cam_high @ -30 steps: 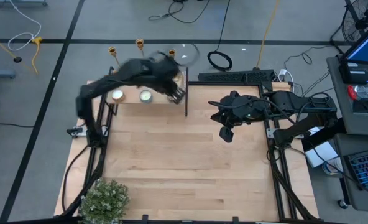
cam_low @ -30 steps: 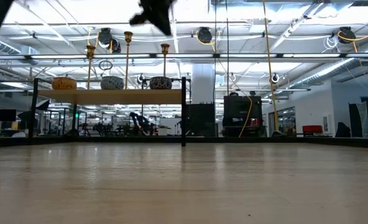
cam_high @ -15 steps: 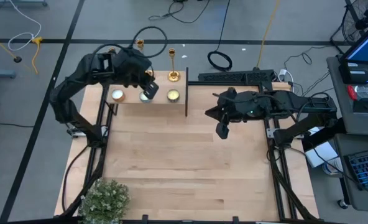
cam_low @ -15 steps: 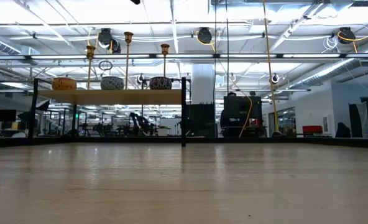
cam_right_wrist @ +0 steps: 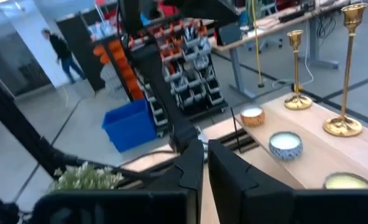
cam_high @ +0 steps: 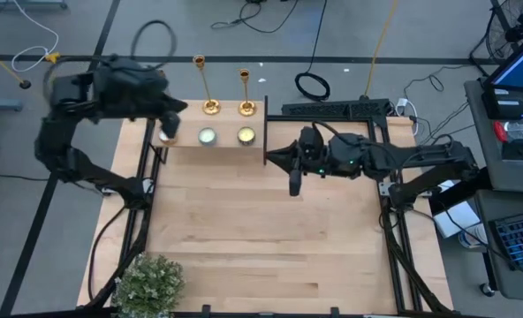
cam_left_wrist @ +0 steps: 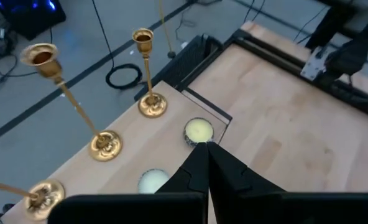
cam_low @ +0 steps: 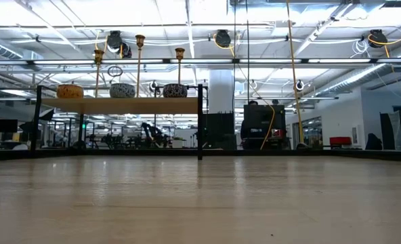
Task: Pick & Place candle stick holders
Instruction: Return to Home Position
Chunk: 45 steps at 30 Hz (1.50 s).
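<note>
The desk point(cam_high: 261, 256) bears a shelf point(cam_high: 227, 124) where three candle stick holders point(cam_left_wrist: 104, 144) stand upright. The left pincer point(cam_left_wrist: 206, 147), over the shelf's left end, and the right pincer point(cam_right_wrist: 202, 150), beside the shelf, are clenched and empty. To go home well, the arms should rise clear of the thin stems.
</note>
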Available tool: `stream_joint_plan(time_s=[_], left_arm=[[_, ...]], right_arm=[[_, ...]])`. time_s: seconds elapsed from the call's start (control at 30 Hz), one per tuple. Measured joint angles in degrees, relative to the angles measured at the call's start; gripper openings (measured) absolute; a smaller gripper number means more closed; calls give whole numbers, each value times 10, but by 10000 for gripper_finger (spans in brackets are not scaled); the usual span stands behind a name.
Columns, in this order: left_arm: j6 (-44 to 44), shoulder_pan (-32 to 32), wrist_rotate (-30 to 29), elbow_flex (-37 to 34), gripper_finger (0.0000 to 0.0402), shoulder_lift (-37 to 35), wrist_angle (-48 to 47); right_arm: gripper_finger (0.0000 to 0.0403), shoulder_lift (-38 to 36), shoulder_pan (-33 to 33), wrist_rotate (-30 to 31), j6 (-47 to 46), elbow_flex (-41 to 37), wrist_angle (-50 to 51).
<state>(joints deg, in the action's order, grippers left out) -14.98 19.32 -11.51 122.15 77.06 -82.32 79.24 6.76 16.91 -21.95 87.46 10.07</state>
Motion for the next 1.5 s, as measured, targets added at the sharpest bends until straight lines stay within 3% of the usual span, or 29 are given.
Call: stream_joint_plan(time_s=[0.3, 0.5, 1.5], left_arm=[[-4, 7, 11, 0, 0, -59, -24], [-6, 7, 11, 0, 0, -68, -42], [-13, 7, 15, 0, 0, -66, -46]], right_arm=[[18, 0, 0, 57, 9, -29, -80], [18, -1, 0, 58, 34, -29, -124], [18, -1, 0, 58, 17, -29, -122]])
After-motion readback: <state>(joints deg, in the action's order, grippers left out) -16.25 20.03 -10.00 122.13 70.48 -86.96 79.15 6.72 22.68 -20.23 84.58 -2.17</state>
